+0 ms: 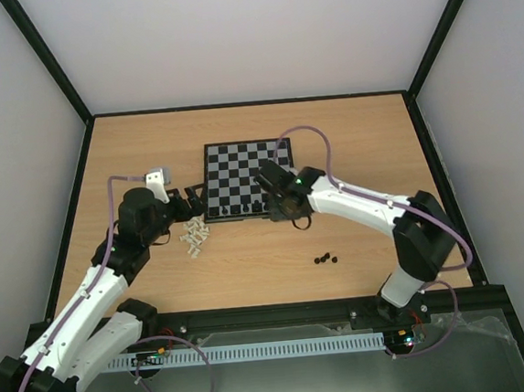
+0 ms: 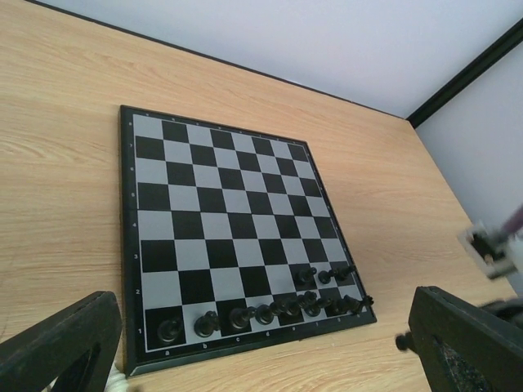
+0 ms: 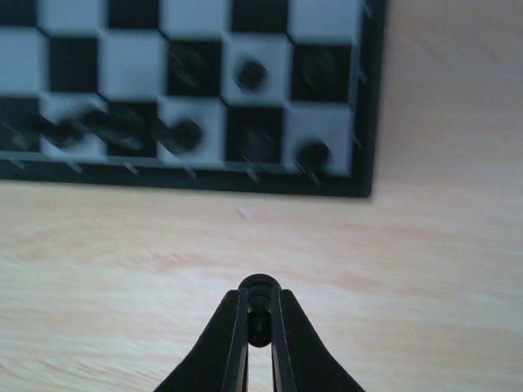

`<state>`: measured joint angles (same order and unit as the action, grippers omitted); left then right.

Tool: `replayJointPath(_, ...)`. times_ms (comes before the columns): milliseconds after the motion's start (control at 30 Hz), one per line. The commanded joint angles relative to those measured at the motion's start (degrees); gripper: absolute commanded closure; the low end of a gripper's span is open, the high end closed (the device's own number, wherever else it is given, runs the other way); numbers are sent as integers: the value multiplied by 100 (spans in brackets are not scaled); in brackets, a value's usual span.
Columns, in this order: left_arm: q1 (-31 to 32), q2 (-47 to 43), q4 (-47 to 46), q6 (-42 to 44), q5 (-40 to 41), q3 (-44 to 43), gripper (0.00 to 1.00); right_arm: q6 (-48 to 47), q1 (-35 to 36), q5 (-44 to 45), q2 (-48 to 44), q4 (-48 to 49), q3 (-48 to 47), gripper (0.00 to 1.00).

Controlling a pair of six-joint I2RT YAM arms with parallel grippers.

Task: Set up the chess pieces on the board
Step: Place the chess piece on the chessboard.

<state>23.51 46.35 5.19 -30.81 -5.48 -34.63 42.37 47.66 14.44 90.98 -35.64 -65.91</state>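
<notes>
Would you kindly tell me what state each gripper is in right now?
Left gripper: open, holding nothing.
Right gripper: shut on a black chess piece.

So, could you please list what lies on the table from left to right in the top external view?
Pile of cream-white chess pieces → board → loose black chess pieces.

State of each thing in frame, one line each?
board, flat on table
placed black pieces, standing along near edge
white pieces, heaped beside the board
loose black pieces, four on table
left gripper, jaws open, empty
right gripper, jaws shut on held black piece
</notes>
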Motion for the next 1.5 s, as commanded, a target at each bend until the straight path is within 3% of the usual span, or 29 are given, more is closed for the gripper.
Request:
replayJointPath(0,14,-153,205,15,173,-19,0,-566,1,85,753,-623,-1286,99)
replayJointPath(267,14,-422,421,-4,237,27,0,-1248,-381,-482,2124,-1107,-3157,99)
replayJointPath(533,14,-497,530,-4,266,76,0,-1515,-415,-733,2980,-1481,-4172,99)
replayJointPath(1467,14,-613,588,-60,389,140,0,-1705,-581,-728,3764,-1411,-4215,96)
